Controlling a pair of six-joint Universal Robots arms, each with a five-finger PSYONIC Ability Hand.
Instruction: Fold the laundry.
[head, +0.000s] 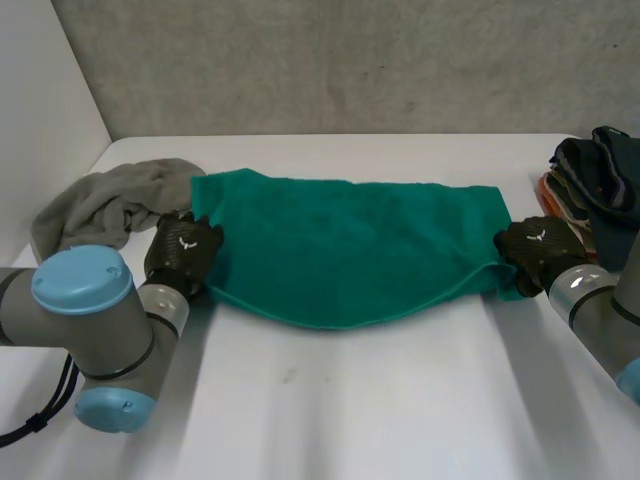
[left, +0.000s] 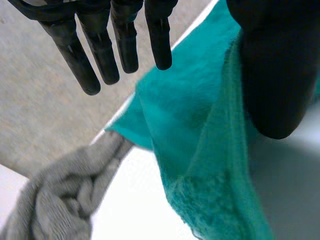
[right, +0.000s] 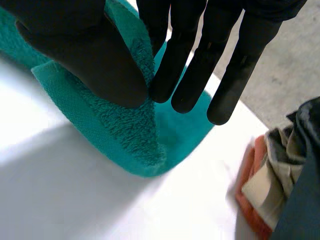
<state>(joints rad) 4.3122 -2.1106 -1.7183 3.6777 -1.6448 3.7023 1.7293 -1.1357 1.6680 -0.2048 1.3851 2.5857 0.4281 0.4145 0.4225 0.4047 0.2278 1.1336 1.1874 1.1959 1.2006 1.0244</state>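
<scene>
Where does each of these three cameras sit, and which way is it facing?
Head: between and behind the arms, facing down at the white table; left hand and right hand show.
Left wrist: along its own straight fingers toward a crumpled grey towel.
Right wrist: along its own hand, pinching the teal terry towel.
All three share the teal towel.
</scene>
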